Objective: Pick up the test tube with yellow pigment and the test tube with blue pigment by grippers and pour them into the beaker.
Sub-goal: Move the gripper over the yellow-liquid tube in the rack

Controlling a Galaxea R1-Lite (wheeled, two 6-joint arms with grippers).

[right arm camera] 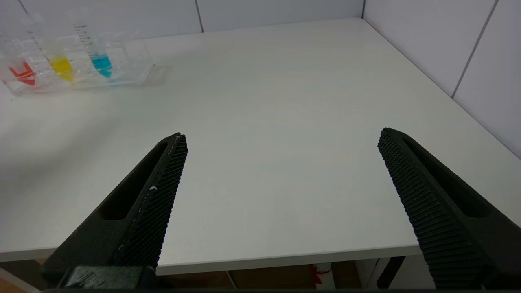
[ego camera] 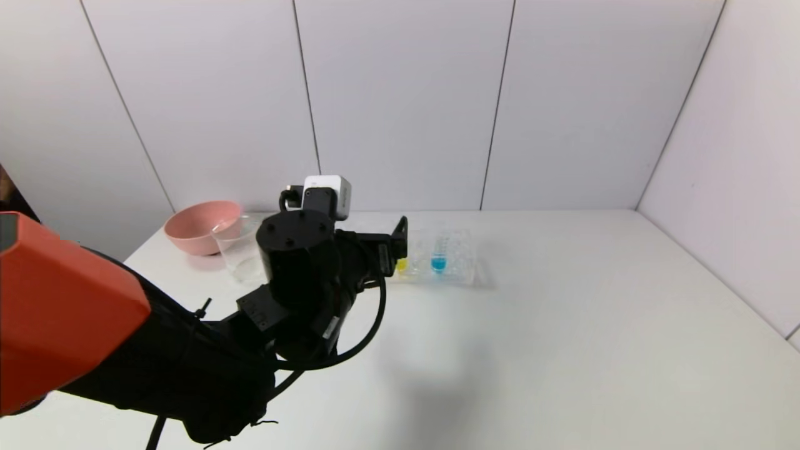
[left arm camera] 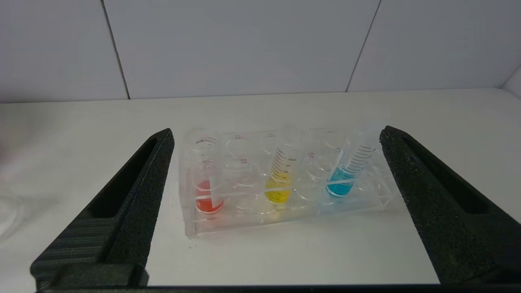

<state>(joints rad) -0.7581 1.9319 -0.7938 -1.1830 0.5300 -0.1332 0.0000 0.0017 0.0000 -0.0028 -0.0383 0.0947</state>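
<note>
The black left gripper (left arm camera: 276, 134) is held wide open and empty, facing the clear rack (left arm camera: 285, 219) near the table's back edge. The slim clear tube with red liquid (left arm camera: 208, 195) could be grabbed by mistake, since the slim clear tube with yellow liquid (left arm camera: 279, 183) stands close beside it.

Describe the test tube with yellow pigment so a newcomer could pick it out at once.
Find the white table and, toward its back, the clear many-holed rack to the right of the beaker and pink bowl. Three slim graduated tubes stand in its front row. The test tube with yellow pigment is the middle one, between a red-liquid tube and the test tube with blue pigment.
</note>
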